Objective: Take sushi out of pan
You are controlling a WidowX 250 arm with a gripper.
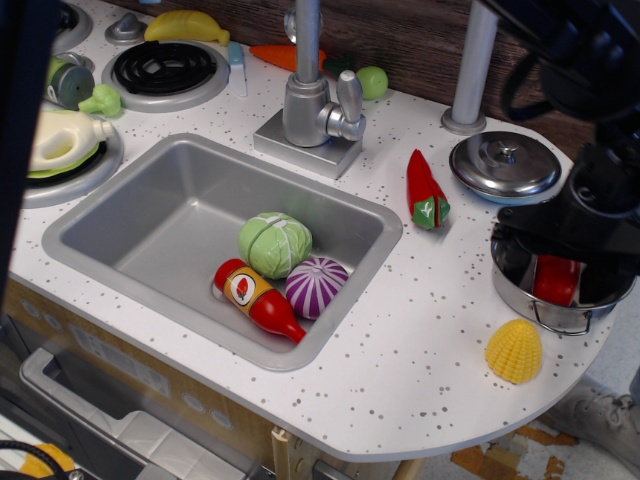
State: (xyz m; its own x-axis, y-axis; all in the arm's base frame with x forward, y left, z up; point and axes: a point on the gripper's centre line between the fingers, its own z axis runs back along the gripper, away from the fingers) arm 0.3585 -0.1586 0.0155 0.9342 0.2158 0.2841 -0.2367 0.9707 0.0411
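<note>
at the counter's right end, the black gripper [572, 250] hung low over the steel pan [512, 278], hiding most of it. the red sushi [556, 279] sat inside, partly covered. whether the fingers gripped it could not be told.

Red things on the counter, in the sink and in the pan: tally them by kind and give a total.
Sushi, in the pan: 1
Chili, on the counter: 1
Ketchup bottle, in the sink: 1
Total: 3
</note>
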